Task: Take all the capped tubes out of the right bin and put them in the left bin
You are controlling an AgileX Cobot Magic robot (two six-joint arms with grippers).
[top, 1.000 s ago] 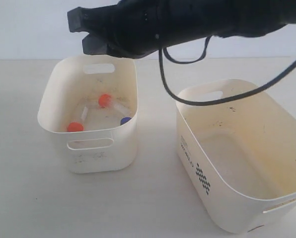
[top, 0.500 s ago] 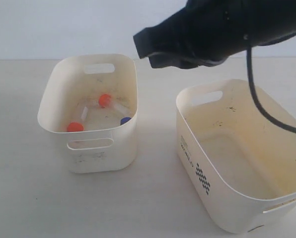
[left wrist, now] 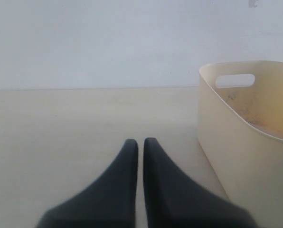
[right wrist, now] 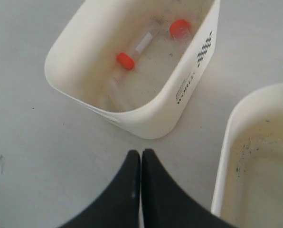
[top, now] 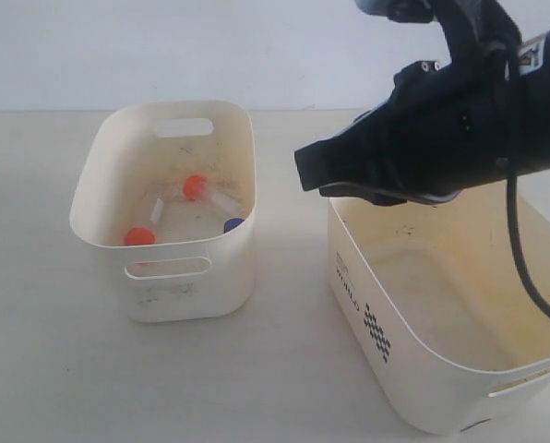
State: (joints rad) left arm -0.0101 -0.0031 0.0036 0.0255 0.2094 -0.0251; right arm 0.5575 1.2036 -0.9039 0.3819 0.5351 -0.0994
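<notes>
- The small clear plastic capped tubes (top: 194, 187), two orange-topped and one blue, lie in the print-sided cream plastic left bin (top: 192, 286). The print-sided cream right bin (top: 413, 369) looks bare where I can see.
- Both arms' jaws are pressed together, pinching nothing.
- If I dip the black right arm (top: 460, 129), it could clip that bin's rim and skid it across the surface (top: 53, 369). Its hanging black cable (top: 518, 249) might snag.

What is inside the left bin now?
The left bin holds an orange-capped tube in the middle, a second orange-capped tube and a blue-capped tube at the near wall. That wall hides the floor just behind it.
</notes>
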